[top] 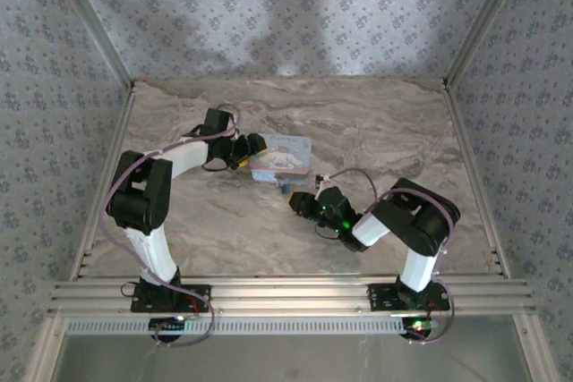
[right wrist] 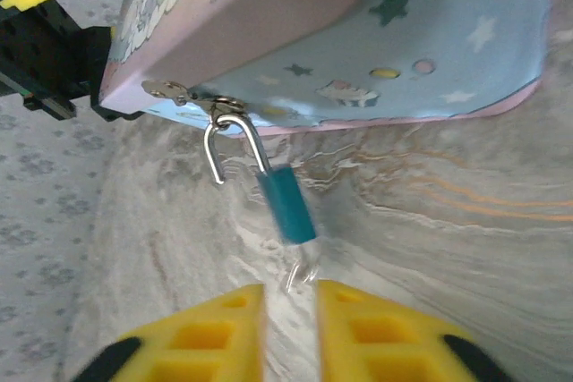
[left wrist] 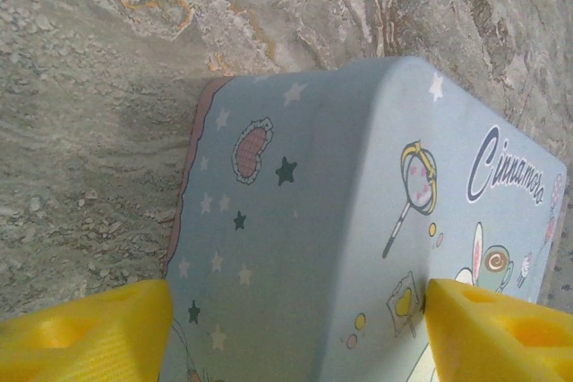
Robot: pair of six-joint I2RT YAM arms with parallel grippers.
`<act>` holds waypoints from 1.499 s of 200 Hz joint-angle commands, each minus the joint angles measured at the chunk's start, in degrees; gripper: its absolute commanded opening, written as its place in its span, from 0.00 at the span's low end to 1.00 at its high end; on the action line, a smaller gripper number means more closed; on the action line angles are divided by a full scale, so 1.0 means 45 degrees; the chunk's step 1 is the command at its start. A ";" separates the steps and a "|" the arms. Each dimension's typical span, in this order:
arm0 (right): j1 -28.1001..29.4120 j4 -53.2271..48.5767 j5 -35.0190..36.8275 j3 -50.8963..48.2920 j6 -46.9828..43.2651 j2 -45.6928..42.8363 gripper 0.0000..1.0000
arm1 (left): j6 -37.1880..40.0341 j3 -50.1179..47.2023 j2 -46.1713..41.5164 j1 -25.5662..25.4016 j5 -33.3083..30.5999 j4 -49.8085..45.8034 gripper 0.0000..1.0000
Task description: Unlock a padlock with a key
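**Top external.** The marbled table [top: 403, 131] is being viewed from above. The left gripper [top: 252, 151] is being held against the left end of the pale blue tin [top: 285, 154], just left of frame centre. The right gripper [top: 297, 201] is being pointed at the tin's lower edge from the lower right, near it but apart. The padlock is too small here to be made out with certainty.

**Left wrist.** The tin [left wrist: 313, 203] is being straddled by the left gripper [left wrist: 295, 337]. Its yellow fingers [left wrist: 89, 337] are spread wide at the lower corners of the frame. Each is being pressed against one side of the tin, so the tin is being clamped.

**Right wrist.** The padlock [right wrist: 286, 203], with its teal body, is being seen just left of frame centre. It is hanging by its shackle [right wrist: 228, 140] from a metal hasp [right wrist: 179, 94] on the tin's edge. One leg of the shackle is standing free of the body, so the lock is reading as open. A blurred key [right wrist: 303, 270] is projecting from the underside of the body. The right gripper [right wrist: 291, 328] is being held just below it at bottom centre. Its fingers [right wrist: 206, 342] are parted by a narrow gap, with nothing being pinched between them. A yellow finger of the left gripper is showing at the upper left corner.
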 commanded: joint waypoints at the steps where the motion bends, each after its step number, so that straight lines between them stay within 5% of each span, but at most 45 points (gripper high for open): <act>1: -0.0078 -0.2506 0.0884 -0.0034 -0.1302 -0.1276 0.34 | 0.0025 -0.0789 -0.0085 -0.0087 -0.0481 -0.0599 0.72; 33: -0.0389 -0.4154 0.0843 0.0216 -0.2825 -0.2746 0.54 | -0.0249 -0.1508 -0.0470 -0.0141 -0.0594 -0.0210 0.71; 64: -0.1366 -0.3800 -0.1399 0.0801 -0.3654 -0.2791 0.65 | -0.0505 -0.2196 -0.0916 -0.0360 -0.0737 0.0098 0.70; 113: -0.2512 -0.3069 -0.3544 0.1852 -0.3779 -0.1562 0.65 | -0.0898 -0.3359 -0.1783 -0.0617 -0.1001 0.0421 0.70; 200: -0.3140 -0.2675 -0.3723 0.1280 -0.4890 -0.1651 0.66 | -0.1546 -0.4720 -0.3172 -0.0905 -0.1422 0.0677 0.70; 300: -0.1532 -0.1045 -0.4057 0.2050 -0.5086 0.0339 0.64 | -0.1797 -0.5226 -0.3397 -0.1084 -0.1483 0.1029 0.70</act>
